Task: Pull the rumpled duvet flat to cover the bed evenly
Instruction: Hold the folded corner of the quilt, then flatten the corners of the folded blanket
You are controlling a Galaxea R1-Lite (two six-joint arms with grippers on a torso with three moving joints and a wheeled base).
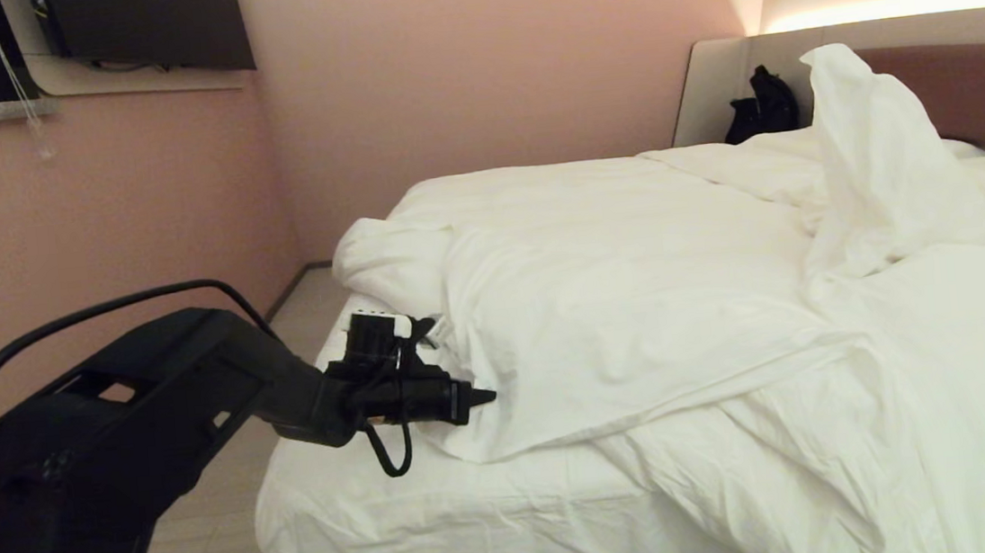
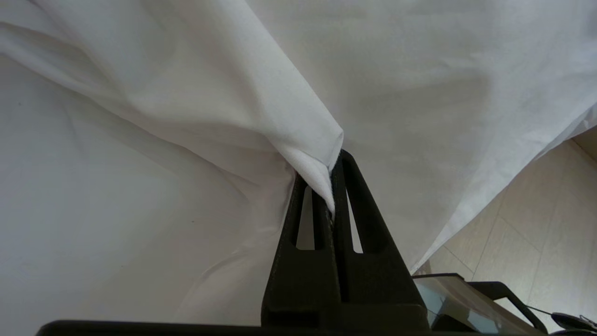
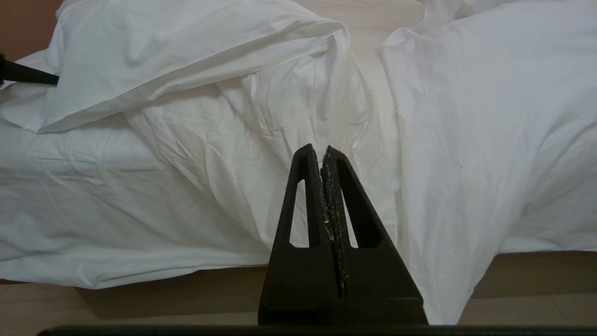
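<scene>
Left claw [image 2: 332, 179] pinches a corner of the duvet [image 1: 639, 298] at the bed's [image 1: 407, 519] edge; right claw [image 3: 322, 156] closed, empty.

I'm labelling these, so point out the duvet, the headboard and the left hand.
duvet [image 1: 639, 298]: head view, on its broad flat middle.
headboard [image 1: 981, 89]: head view, on the brown padding.
left hand [image 2: 332, 186]: left wrist view, between its fingertips, pinching the duvet.
</scene>
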